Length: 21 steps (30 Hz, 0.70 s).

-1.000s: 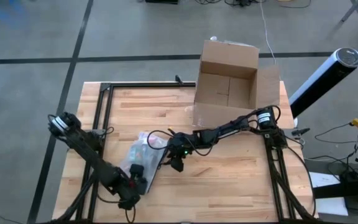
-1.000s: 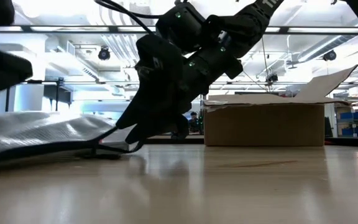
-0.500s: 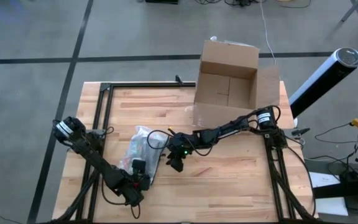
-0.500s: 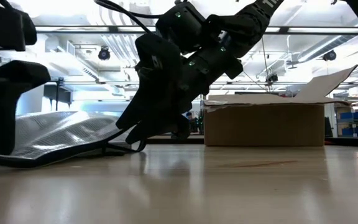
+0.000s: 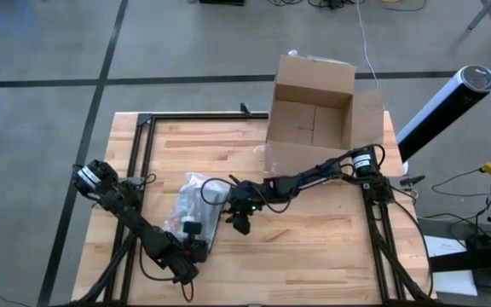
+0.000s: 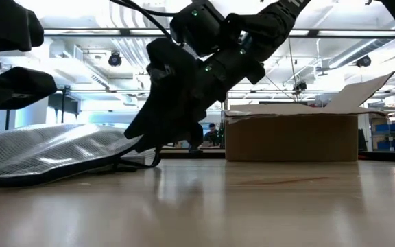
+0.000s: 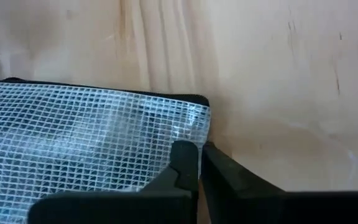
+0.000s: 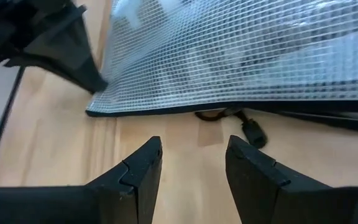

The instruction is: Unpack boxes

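The brown cardboard box stands open on its bottom at the table's far right edge, also in the low view. A flat translucent mesh zip pouch lies on the wood at the near left. My left gripper is at the pouch's near corner, shut. My right gripper hovers open just right of the pouch, its fingers short of the pouch's dark edge and the zipper pull. My left gripper pinches the pouch's side edge just short of its corner, between the two fingertips. The fingers slant steeply down from the table's near left. The rest of the pouch lies on the table, sloping up a little away from the hold.
Black frame rails run along the table's left and far sides. A white and black cylinder stands off the table's right edge. Bare wood lies at the near right.
My left gripper has come down and a little toward the pouch's near corner, and it has shut there from wide open. My right gripper has kept its place. The pouch has shifted a little toward the table's far side.
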Available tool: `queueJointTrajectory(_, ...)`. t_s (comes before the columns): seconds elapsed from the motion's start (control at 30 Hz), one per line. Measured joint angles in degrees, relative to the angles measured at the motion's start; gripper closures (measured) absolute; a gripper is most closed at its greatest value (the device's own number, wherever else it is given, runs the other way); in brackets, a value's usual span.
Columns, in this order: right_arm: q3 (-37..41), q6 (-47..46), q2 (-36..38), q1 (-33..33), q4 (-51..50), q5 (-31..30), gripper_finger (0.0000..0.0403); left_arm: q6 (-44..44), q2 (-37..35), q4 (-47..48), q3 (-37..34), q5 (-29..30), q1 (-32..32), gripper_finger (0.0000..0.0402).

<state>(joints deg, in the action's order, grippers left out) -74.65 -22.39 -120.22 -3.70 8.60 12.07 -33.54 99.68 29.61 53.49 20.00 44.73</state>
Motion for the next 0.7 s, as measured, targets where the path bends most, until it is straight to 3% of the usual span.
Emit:
queueJointTrajectory(0.2, 0.0, 3.9, 0.0, 0.1, -2.3, -4.7, 0.0247, 1.4, 0.0, -1.2, 0.0, -1.1, 0.0, 0.0401)
queueJointTrajectory(0.5, -0.8, 5.2, -2.8, 0.7, -2.2, -3.9, 0.0245, 2.7, 0.0, -2.1, 0.0, -1.5, -0.1, 0.0401)
queueJointTrajectory(0.7, -6.7, 6.9, -7.2, 0.6, -2.8, -2.6, 0.0244, 2.9, -0.1, -2.9, 0.0, -2.7, -0.4, 0.0402)
